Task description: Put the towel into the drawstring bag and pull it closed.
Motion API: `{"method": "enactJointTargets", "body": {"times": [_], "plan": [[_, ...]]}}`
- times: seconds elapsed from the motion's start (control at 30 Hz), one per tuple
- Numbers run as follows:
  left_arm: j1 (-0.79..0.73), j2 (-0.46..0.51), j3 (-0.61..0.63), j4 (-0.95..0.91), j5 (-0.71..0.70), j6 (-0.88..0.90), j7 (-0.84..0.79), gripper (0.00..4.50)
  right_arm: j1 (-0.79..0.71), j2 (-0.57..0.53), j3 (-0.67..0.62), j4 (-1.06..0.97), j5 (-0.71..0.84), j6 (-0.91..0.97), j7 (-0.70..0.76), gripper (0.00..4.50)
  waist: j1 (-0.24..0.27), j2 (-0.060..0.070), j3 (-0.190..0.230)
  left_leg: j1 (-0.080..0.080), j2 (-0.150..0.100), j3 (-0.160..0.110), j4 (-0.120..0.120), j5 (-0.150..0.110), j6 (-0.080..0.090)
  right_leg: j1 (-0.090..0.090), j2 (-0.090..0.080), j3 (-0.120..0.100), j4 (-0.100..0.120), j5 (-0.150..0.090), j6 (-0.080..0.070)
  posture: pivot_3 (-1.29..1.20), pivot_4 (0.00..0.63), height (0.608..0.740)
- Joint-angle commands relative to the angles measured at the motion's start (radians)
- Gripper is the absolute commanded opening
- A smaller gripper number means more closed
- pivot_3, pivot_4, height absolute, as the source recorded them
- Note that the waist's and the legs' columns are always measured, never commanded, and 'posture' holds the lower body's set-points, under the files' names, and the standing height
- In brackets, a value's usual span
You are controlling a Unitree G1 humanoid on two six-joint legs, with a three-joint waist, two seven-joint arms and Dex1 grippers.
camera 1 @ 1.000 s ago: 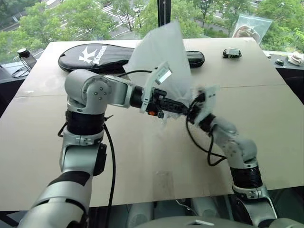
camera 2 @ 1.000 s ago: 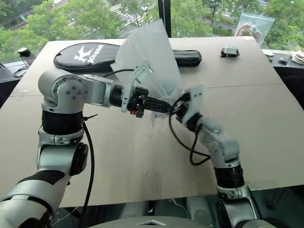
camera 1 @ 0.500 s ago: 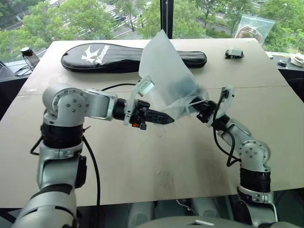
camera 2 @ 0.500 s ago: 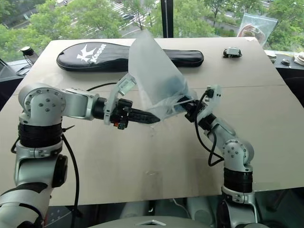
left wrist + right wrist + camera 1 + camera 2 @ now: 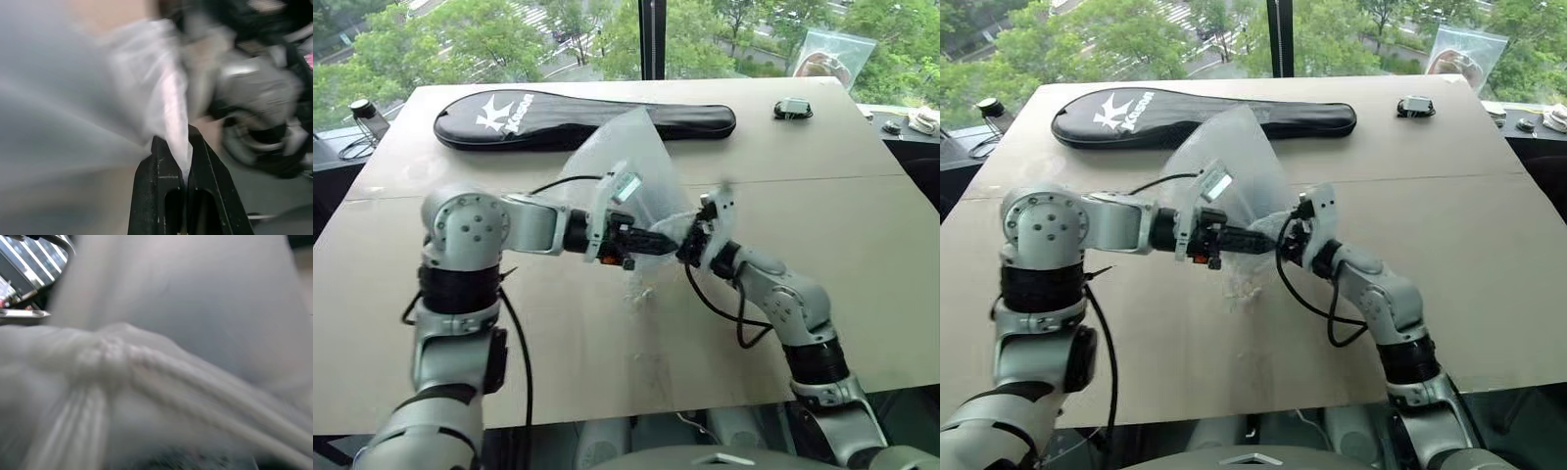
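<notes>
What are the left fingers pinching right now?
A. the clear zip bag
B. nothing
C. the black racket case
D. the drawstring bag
D: in the left wrist view the left fingers are shut on a fold of the bag's thin white film, held above the table between the two arms.

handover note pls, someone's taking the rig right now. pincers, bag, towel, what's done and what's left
Left pincer: shut on a fold of the translucent white crinkly drawstring bag, holding it up above the tan table.
Right pincer: at the bag's gathered mouth and white cords; whether it grips them is unclear.
Towel: not visible on the table; the bag is too cloudy to confirm it is inside.
Done: bag lifted, mouth bunched.
Left: confirm the towel is inside, pull the cords fully closed, set the bag down.
</notes>
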Motion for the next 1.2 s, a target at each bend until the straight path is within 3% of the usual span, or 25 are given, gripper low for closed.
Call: {"method": "enactJointTargets", "body": {"times": [0.03, 0.23, 0.4, 0.5, 0.7, 0.73, 0.93, 1.03, 1.17, 1.2], "plan": [[-0.006, 0.036, -0.038, -0.005, 0.086, -0.107, -0.059, 0.00, 0.027, -0.103, -0.003, -0.193, 0.024, 0.038, 0.061, 4.09, 0.003, 0.000, 0.000, 0.000, 0.000, 0.000, 0.000, 0.000, 0.000, 0.000, 0.000, 0.000, 0.000, 0.000, 0.000, 0.00, 0.150, 0.740], [-0.024, 0.059, -0.075, 0.030, 0.173, -0.216, -0.169, 0.00, 0.063, -0.295, -0.003, -0.320, -0.012, 0.075, 0.102, 4.09, -0.002, 0.000, 0.000, 0.000, -0.001, 0.002, 0.000, 0.000, 0.000, 0.001, 0.000, -0.001, 0.000, 0.000, 0.000, 0.00, 0.150, 0.740], [-0.038, 0.054, -0.090, 0.030, 0.209, -0.240, -0.213, 0.00, 0.029, -0.257, 0.043, -0.251, -0.065, 0.059, 0.058, 4.09, -0.005, 0.000, 0.001, 0.000, 0.000, 0.002, 0.000, 0.000, 0.000, 0.001, 0.001, 0.000, 0.000, 0.000, 0.000, 0.00, 0.150, 0.740], [-0.040, 0.050, -0.099, 0.001, 0.214, -0.240, -0.229, 0.00, -0.040, -0.157, 0.117, -0.109, -0.162, 0.000, 0.010, 3.32, -0.008, -0.001, 0.001, 0.001, 0.000, 0.002, 0.000, 0.000, 0.000, 0.001, 0.001, 0.000, 0.000, 0.000, 0.000, 0.00, 0.150, 0.740], [-0.028, 0.043, -0.121, -0.026, 0.245, -0.258, -0.250, 0.00, -0.155, -0.033, 0.178, 0.086, -0.271, -0.128, 0.022, 0.34, -0.002, -0.001, 0.001, -0.001, 0.000, 0.002, 0.000, 0.000, 0.000, 0.000, 0.000, 0.000, -0.001, 0.000, 0.000, 0.00, 0.150, 0.740], [-0.024, 0.042, -0.126, -0.028, 0.252, -0.264, -0.253, 0.00, -0.157, -0.025, 0.175, 0.096, -0.279, -0.142, 0.025, 0.03, -0.002, -0.001, 0.001, -0.001, 0.000, 0.002, 0.000, 0.000, 0.000, 0.000, 0.000, -0.001, -0.001, 0.000, 0.000, 0.00, 0.150, 0.740], [-0.009, 0.083, -0.138, -0.035, 0.302, -0.314, -0.294, 0.00, -0.040, -0.139, 0.101, -0.071, -0.252, -0.146, 0.109, 0.03, 0.004, -0.001, 0.002, -0.002, 0.000, 0.001, 0.000, 0.000, 0.000, 0.000, 0.000, -0.002, -0.001, 0.000, 0.000, 0.00, 0.150, 0.740], [-0.014, 0.094, -0.127, -0.035, 0.305, -0.316, -0.311, 0.00, 0.069, -0.244, 0.037, -0.221, -0.187, -0.111, 0.174, 1.04, 0.004, 0.000, 0.002, -0.003, 0.000, 0.000, 0.001, 0.000, 0.000, 0.000, 0.000, -0.003, -0.001, 0.000, 0.000, 0.00, 0.150, 0.740], [-0.019, 0.095, -0.124, -0.023, 0.321, -0.332, -0.325, 0.00, 0.128, -0.328, 0.011, -0.305, -0.240, -0.067, 0.128, 2.86, -0.006, -0.001, 0.002, -0.002, 0.000, 0.000, 0.001, 0.000, 0.000, 0.000, 0.000, -0.003, -0.001, 0.000, 0.000, 0.00, 0.150, 0.740], [-0.021, 0.095, -0.126, -0.020, 0.326, -0.337, -0.329, 0.00, 0.128, -0.332, 0.009, -0.305, -0.248, -0.061, 0.117, 2.86, -0.008, -0.001, 0.002, 0.000, 0.000, 0.002, 0.001, 0.000, 0.000, 0.000, 0.001, -0.001, 0.000, 0.000, 0.000, 0.00, 0.150, 0.740]]}}
